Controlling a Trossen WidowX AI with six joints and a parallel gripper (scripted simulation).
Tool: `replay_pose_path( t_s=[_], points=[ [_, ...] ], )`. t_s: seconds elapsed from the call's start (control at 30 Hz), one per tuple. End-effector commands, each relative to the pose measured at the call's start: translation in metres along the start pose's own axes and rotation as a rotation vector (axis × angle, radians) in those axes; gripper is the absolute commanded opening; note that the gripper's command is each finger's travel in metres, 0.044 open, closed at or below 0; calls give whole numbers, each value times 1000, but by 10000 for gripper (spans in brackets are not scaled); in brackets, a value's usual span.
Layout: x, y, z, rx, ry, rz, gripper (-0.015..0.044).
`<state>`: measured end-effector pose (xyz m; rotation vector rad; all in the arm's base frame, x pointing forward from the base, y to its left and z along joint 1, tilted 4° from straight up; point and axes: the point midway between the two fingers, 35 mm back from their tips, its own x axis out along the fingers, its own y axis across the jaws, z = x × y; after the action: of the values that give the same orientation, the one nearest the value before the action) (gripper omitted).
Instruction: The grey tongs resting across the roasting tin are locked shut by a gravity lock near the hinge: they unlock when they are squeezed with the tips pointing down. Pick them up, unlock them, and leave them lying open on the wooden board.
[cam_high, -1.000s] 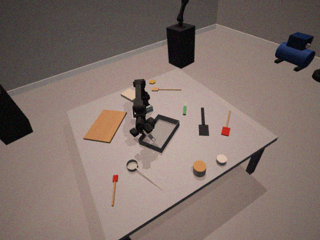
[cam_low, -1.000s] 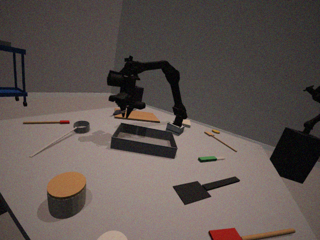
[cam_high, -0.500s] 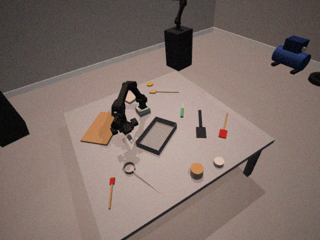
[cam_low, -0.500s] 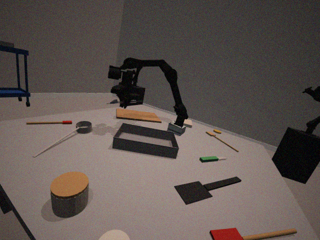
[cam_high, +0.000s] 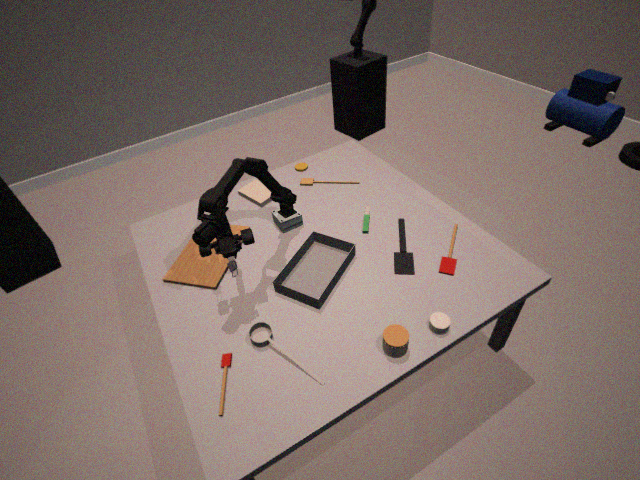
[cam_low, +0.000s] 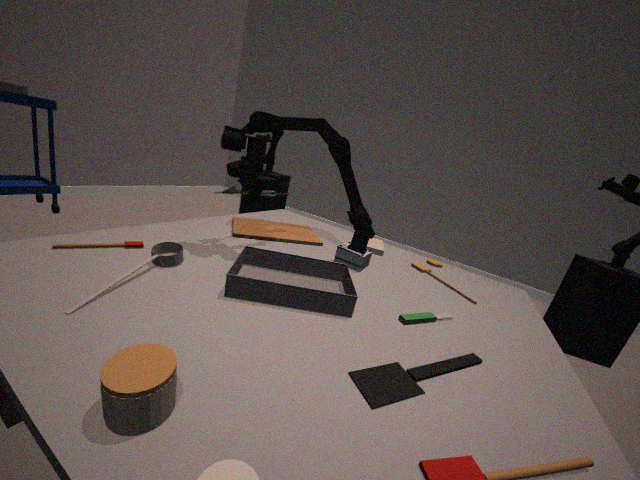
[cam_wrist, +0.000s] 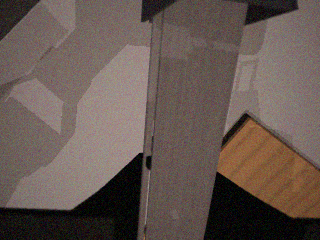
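Observation:
The grey tongs (cam_wrist: 190, 110) run down the middle of the wrist view. In the top view a short grey part of the tongs (cam_high: 232, 265) shows below my gripper (cam_high: 230, 252), which is shut on them and holds them up in the air. Where the tips point and whether the arms are locked cannot be told; the arm hides most of the tongs. The black roasting tin (cam_high: 338, 273) (cam_low: 289, 297) stands empty beside the gripper. The wooden board (cam_high: 199, 268) (cam_low: 273, 232) (cam_wrist: 270, 160) lies flat, partly behind the gripper in the top view.
A round sieve (cam_high: 261, 334) (cam_low: 167, 254) with a long handle and a red-headed spatula (cam_high: 226, 360) (cam_low: 133, 244) lie near the board's side of the table. A lidded jar (cam_high: 395, 338) (cam_low: 138, 387), a black spatula (cam_high: 403, 262) (cam_low: 387, 384) and a green-handled tool (cam_high: 366, 223) (cam_low: 417, 318) are beyond the tin.

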<state>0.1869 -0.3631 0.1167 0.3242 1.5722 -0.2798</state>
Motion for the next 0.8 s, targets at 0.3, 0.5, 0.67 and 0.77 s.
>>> replay_pose_path(
  t_s=[0.3,0.5,0.67,0.77],
  points=[
    [-5,-43,-49,128,-4,-14,-150],
    [-6,-66,-83,214,-5,-19,-150],
    [-6,-82,-114,288,-2,-21,-150],
    [-6,-90,-134,332,0,-22,-150]
  ],
)
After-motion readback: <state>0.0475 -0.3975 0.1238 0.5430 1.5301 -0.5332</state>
